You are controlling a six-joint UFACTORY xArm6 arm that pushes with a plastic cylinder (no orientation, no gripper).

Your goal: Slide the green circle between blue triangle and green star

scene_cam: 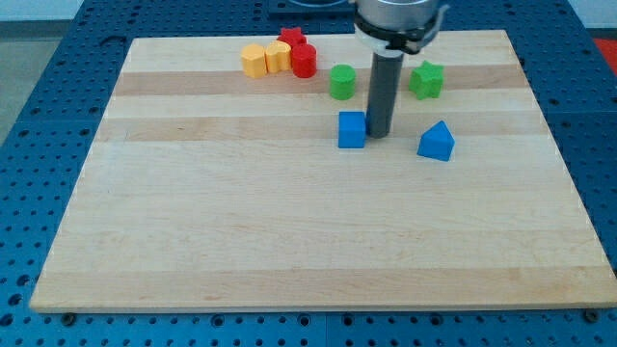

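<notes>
The green circle (342, 82) stands near the view's top, left of my rod. The green star (426, 80) stands to the right of the rod at about the same height. The blue triangle (437, 141) lies below the star, toward the view's right. My tip (378, 133) rests on the board just right of a blue cube (352, 129), touching or nearly touching it. The tip is below and to the right of the green circle and left of the blue triangle.
At the view's top left of centre is a cluster: two yellow blocks (254, 61) (278, 56), a red star (291, 39) and a red cylinder (304, 61). The wooden board (289, 222) lies on a blue perforated table.
</notes>
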